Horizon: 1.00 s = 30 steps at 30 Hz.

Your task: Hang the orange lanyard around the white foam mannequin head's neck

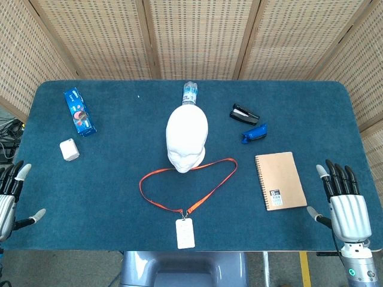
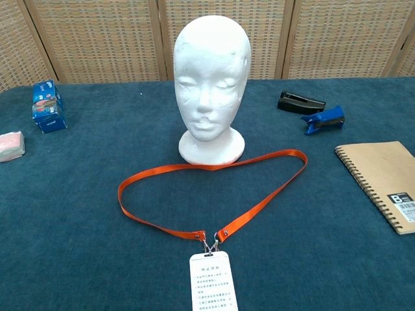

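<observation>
The orange lanyard (image 2: 214, 194) lies flat on the table (image 1: 108, 191) in a loop, its far edge touching the base of the upright white foam mannequin head (image 2: 211, 78). Its badge (image 2: 213, 282) rests at the near edge. The left hand (image 1: 11, 194) and the right hand (image 1: 344, 200) hover at the table's near corners, fingers spread, holding nothing.

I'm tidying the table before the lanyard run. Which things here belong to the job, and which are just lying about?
Belong to the job:
orange lanyard with its badge card
white foam mannequin head

Just lying about:
brown spiral notebook
black stapler
crumpled blue wrapper
blue packet
small white block
bottle behind the head
</observation>
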Tool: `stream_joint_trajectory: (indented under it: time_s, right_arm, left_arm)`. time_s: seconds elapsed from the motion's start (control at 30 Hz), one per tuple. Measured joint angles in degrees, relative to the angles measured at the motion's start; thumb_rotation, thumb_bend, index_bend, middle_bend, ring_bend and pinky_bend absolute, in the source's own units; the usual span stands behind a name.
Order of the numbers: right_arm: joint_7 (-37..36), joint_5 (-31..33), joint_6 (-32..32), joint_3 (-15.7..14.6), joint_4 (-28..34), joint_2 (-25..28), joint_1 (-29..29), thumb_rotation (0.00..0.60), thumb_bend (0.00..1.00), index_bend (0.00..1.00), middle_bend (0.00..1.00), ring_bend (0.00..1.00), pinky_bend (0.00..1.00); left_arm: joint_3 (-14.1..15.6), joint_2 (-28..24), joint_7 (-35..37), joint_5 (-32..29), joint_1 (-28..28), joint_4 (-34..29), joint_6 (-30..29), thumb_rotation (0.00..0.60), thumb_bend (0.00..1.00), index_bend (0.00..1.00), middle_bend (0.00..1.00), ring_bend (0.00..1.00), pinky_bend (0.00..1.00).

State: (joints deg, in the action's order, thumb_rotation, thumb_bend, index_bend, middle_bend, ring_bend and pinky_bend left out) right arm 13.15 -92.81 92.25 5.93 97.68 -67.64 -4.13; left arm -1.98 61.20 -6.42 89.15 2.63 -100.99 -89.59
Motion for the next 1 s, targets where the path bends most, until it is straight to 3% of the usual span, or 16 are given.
stream_joint_trajectory:
  time_s: [0.43, 0.7, 0.8, 0.9, 1.0]
  right_arm:
    - [0.0, 1.8, -3.5, -0.1, 0.3, -0.1, -1.1, 0.6, 0.0, 0.11, 0.0, 0.0, 0.0]
    - [2.6, 8.4, -17.7, 3.8, 0.4, -0.2, -9.8, 0.6, 0.0, 0.3, 0.0, 0.0, 0.0]
    - [3.4, 12.4, -24.8, 5.8, 0.3, -1.0, -14.5, 0.6, 0.07, 0.35, 0.0, 0.0, 0.0]
    - [3.7, 17.6, -32.1, 7.7, -0.5, -2.9, -19.4, 0.6, 0.24, 0.4, 0.0, 0.0, 0.0]
    - [4.4, 23.9, -38.3, 9.7, -2.8, -6.0, -24.8, 0.6, 0.33, 0.42, 0.0, 0.0, 0.0]
  left_arm:
    - [-0.1, 0.2, 0.3, -0.9, 0.4, 0.4, 1.1, 0.6, 0.0, 0.0, 0.0, 0.0, 0.0]
    - [-0.8, 1.6, -1.5, -2.5, 1.8, 1.2, 3.6, 0.6, 0.0, 0.0, 0.0, 0.0, 0.0]
    - [-1.2, 2.4, -2.1, -3.7, 2.4, 1.8, 4.5, 0.6, 0.0, 0.0, 0.0, 0.0, 0.0]
    - [-1.7, 3.0, -2.8, -5.1, 3.0, 2.3, 5.6, 0.6, 0.0, 0.0, 0.0, 0.0, 0.0]
    - [-2.2, 3.6, -3.5, -6.6, 3.6, 2.9, 6.7, 0.6, 0.0, 0.0, 0.0, 0.0, 0.0]
